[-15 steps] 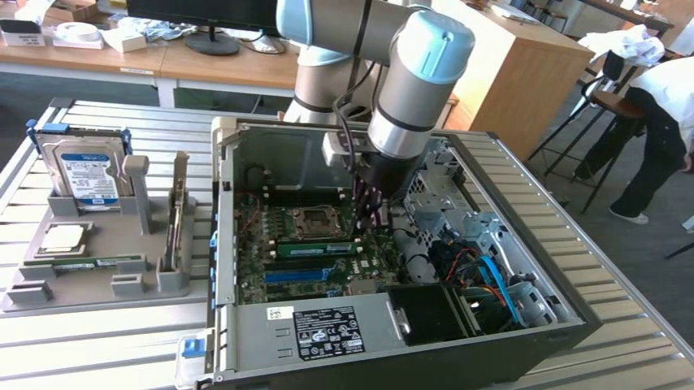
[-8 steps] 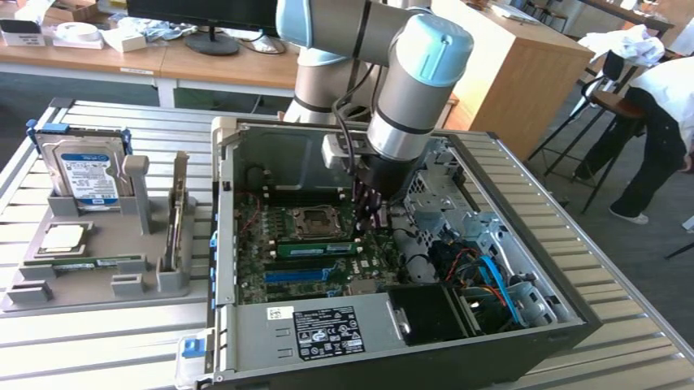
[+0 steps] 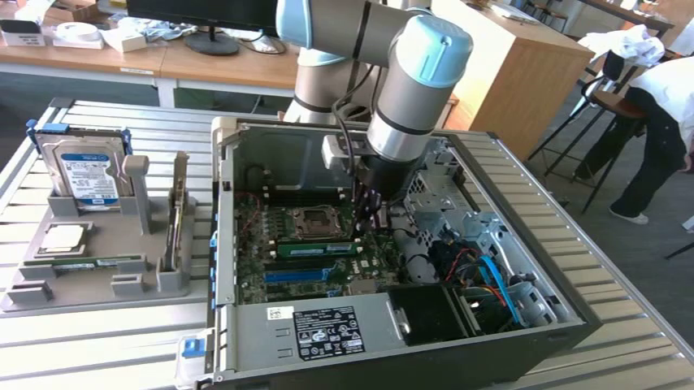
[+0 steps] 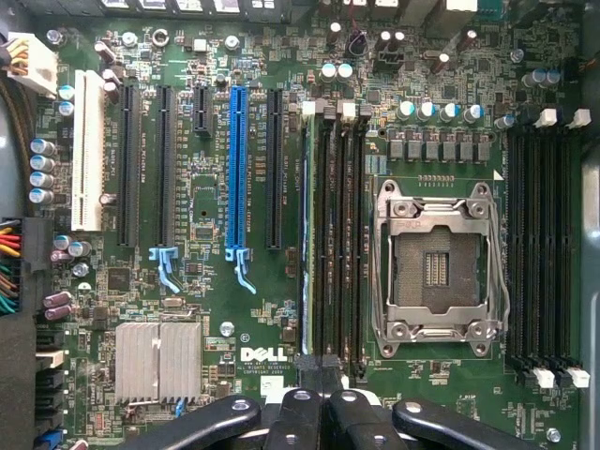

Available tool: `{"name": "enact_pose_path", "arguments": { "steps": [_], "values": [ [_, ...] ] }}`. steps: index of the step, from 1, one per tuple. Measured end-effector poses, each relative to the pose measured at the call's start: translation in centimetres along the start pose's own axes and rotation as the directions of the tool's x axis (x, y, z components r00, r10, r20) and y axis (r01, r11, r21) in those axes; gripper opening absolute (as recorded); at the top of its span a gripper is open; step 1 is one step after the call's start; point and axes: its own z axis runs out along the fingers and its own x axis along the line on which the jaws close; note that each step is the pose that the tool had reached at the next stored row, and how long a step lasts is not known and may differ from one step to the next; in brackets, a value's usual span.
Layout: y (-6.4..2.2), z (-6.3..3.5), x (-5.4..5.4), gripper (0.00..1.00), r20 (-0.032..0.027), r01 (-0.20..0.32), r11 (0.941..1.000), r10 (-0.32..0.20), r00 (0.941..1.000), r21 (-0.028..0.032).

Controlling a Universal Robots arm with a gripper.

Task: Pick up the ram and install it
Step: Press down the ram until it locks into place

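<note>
Gripper [image 3: 365, 218] clenched, nothing in it, hanging mid-frame inside the PC case [image 3: 224, 211]. The ram [image 3: 317, 247] looks seated in its slot, just below-left of the fingertips. Long axis runs L-R across the exterior view, next to the CPU socket [image 3: 309, 219].

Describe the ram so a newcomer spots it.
In the open computer case, find the silver CPU socket. Beside it runs a bank of memory slots, below the hand; the ram is the green stick in one, its neighbours empty and black.
</note>
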Motion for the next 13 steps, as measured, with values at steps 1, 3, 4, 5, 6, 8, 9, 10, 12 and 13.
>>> {"name": "enact_pose_path", "arguments": {
  "steps": [1,3,4,5,6,8,9,10,12,13],
  "values": [
    [-0.04,0.00,0.00,0.10,0.0000,0.000,1.0000,0.000,1.0000,0.0000],
    [-0.18,0.01,0.00,0.10,0.0000,0.000,1.0000,0.000,1.0000,0.0000],
    [-0.26,0.01,0.00,0.10,0.0000,0.000,1.0000,0.000,1.0000,0.0000],
    [-0.33,0.02,0.00,0.10,0.0000,0.000,1.0000,0.000,1.0000,0.0000],
    [-0.40,0.02,0.00,0.10,0.0000,0.000,1.0000,0.000,1.0000,0.0000],
    [-0.51,0.03,0.00,0.10,0.0000,0.000,1.0000,0.000,1.0000,0.0000],
    [-0.52,0.03,0.00,0.10,0.0000,0.000,1.0000,0.000,1.0000,0.0000],
    [-0.52,0.03,0.00,0.10,0.0000,0.000,1.0000,0.000,1.0000,0.0000],
    [-0.53,0.03,0.00,0.10,0.0003,0.000,1.0000,0.000,1.0000,0.0001],
    [-0.55,0.04,-0.01,0.10,0.0007,0.000,1.0000,0.000,1.0000,0.0001]
  ]
}}
